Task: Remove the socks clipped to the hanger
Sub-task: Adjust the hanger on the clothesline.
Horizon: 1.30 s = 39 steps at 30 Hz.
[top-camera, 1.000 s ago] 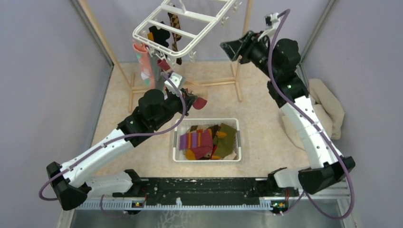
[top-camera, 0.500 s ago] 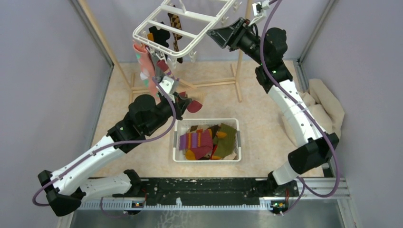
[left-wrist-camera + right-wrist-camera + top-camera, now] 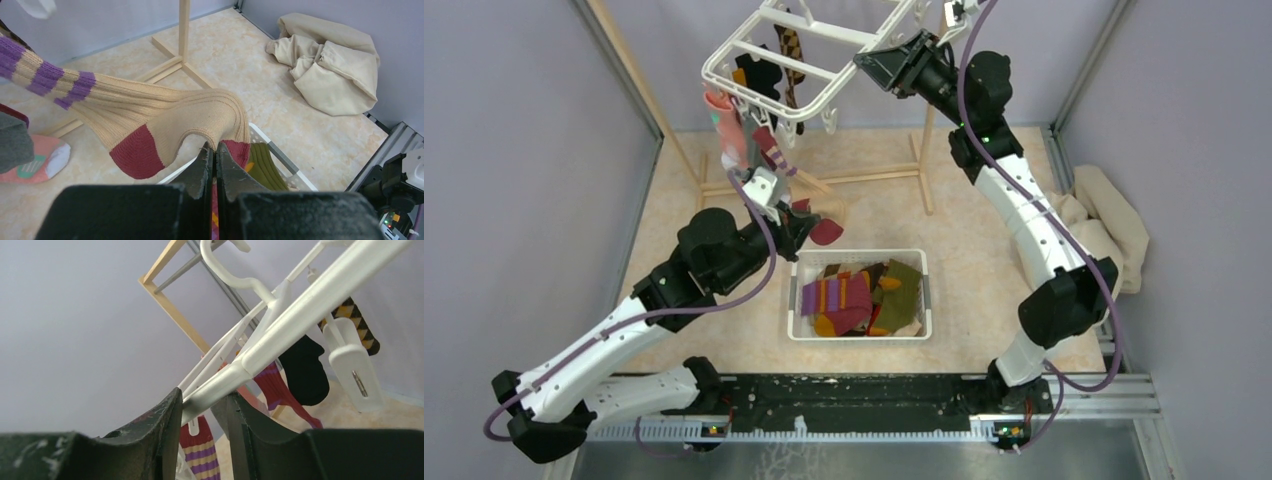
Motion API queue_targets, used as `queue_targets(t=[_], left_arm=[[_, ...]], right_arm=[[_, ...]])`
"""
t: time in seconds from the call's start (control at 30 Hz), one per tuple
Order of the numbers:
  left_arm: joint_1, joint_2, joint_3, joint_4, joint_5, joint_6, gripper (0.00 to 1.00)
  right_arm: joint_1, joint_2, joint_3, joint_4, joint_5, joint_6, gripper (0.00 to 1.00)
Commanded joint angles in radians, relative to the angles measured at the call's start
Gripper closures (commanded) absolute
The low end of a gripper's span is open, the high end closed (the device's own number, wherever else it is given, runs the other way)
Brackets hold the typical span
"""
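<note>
A beige sock with maroon heel and toe and purple stripes near its cuff is pinched at the foot by the left hand, whose fingers are pressed together on the knit. From that hand the sock stretches up and away to the striped end, which runs out of the wrist view toward the hanger. The white frame tilts above both hands. The right hand is closing on its rim bar, one finger on each side and the bar not yet filling the gap. Beyond that hand a black sock and a brown argyle sock dangle from clips. A pink sock with mint patches hangs at the frame's far corner, up and left of the left hand. Just below the left hand sits a white slotted basket holding loose socks. A wooden rack stands past the left hand. A beige cloth heap lies on the worktop, off to the right.
</note>
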Motion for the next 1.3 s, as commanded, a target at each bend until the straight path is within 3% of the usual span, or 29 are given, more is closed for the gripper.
queue_targets(t=[0.0, 0.47, 0.67, 0.93, 1.27], left_arm=[[-0.008, -0.030, 0.009, -0.022, -0.009, 0.001, 0.96], [-0.008, -0.045, 0.059, -0.078, 0.005, 0.011, 0.96], [-0.008, -0.053, 0.068, -0.107, 0.009, 0.007, 0.96], [-0.008, -0.065, 0.071, -0.135, -0.006, 0.005, 0.95], [-0.008, -0.002, 0.063, -0.079, 0.014, 0.013, 0.94]], right_arm=[[-0.004, 0.033, 0.047, 0.062, 0.020, 0.002, 0.67], [-0.086, 0.094, 0.042, 0.152, 0.031, 0.072, 0.70], [-0.155, 0.111, 0.049, 0.183, 0.020, 0.104, 0.67], [-0.232, 0.163, 0.117, 0.179, -0.017, 0.113, 0.54], [-0.242, 0.006, 0.097, -0.132, 0.020, -0.162, 0.50]])
